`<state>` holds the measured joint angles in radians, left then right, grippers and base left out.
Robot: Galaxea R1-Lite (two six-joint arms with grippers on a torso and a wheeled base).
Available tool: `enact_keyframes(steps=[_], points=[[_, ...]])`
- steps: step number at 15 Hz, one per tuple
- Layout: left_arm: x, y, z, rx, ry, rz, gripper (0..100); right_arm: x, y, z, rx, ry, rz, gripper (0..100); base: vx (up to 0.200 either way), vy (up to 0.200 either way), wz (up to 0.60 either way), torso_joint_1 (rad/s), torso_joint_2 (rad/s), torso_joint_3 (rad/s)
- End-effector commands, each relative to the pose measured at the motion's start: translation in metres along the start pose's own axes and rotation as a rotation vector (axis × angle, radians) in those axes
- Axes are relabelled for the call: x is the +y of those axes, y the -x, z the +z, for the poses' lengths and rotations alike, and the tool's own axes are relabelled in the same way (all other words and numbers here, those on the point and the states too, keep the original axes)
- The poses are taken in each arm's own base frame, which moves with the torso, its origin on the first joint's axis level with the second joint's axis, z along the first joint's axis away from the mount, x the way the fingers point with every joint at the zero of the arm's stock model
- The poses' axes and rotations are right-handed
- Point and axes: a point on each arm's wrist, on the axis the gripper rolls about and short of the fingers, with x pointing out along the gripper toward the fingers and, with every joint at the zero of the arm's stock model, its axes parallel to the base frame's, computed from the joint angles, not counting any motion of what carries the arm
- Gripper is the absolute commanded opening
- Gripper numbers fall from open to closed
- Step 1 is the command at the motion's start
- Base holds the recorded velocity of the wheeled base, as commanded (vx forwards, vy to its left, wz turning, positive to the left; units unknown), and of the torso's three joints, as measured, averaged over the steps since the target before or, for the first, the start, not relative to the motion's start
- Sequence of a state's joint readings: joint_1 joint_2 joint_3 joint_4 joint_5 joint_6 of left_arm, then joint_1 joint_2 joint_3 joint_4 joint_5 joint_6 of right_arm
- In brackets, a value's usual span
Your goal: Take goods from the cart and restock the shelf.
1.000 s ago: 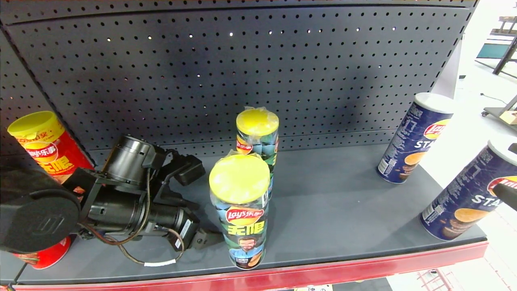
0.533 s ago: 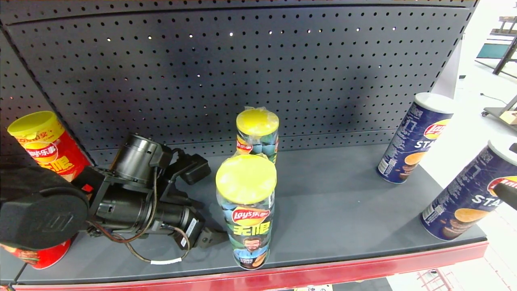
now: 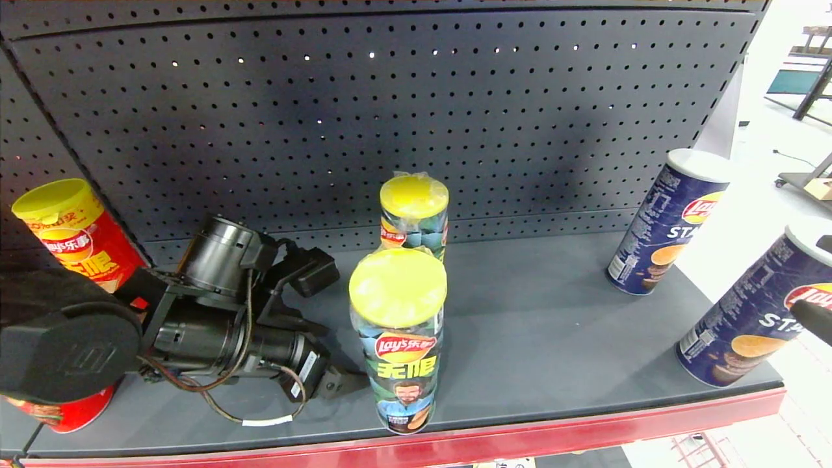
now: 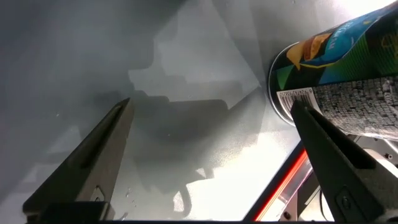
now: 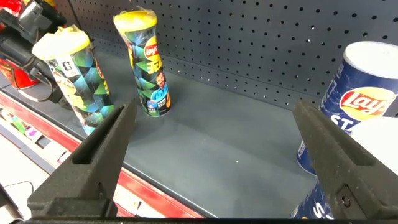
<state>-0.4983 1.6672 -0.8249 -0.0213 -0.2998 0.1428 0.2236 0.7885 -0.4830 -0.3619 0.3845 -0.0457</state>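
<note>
- Shelf: grey deck, red front lip, pegboard behind.
- Left gripper: I see it low over the deck at 9 o'clock of the front green can. Its jaws are spread wide with nothing between them, and one finger is just beside the can's base.
- Right gripper: wide apart and empty.
- Green cans, two: upright tubes with yellow lids and a teal patchwork wrap. The front one is at the shelf's 6 o'clock by the lip, with the rear green can at its 12 o'clock.
- Blue cans, two (): white lids, at 3 o'clock.
- Red cans, two (): at 9 o'clock.
</note>
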Motion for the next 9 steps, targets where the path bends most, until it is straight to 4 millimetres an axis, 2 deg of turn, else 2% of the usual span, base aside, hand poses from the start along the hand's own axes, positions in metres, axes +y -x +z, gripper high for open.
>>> enact_keyframes(steps=[1,4,6,7,8,9], points=[[0.002,0.021,-0.002,-0.046,0.013,0.031,100,0.0,0.0,-0.002,0.008,-0.003,0.001,100,0.0,0.0,0.0,0.0,0.0,0.0],[-0.009,0.071,-0.027,-0.142,0.012,0.08,100,0.0,0.0,-0.008,0.028,-0.01,0.002,100,0.0,0.0,0.0,0.0,0.0,0.0],[-0.035,0.125,-0.064,-0.282,-0.029,0.151,100,0.001,0.0,-0.016,0.053,-0.012,0.005,100,0.0,0.0,0.0,0.0,0.0,0.0],[-0.042,0.137,-0.076,-0.31,-0.033,0.188,100,0.001,0.001,-0.019,0.059,-0.015,0.005,100,0.0,0.0,0.0,0.0,0.0,0.0],[-0.055,0.17,-0.104,-0.38,-0.009,0.321,100,0.003,0.006,-0.025,0.064,-0.018,0.001,100,0.0,0.0,0.0,0.0,0.0,0.0],[-0.063,0.187,-0.12,-0.417,0.034,0.39,100,0.004,0.012,-0.03,0.065,-0.016,-0.037,100,0.0,0.0,0.0,0.0,0.0,0.0]])
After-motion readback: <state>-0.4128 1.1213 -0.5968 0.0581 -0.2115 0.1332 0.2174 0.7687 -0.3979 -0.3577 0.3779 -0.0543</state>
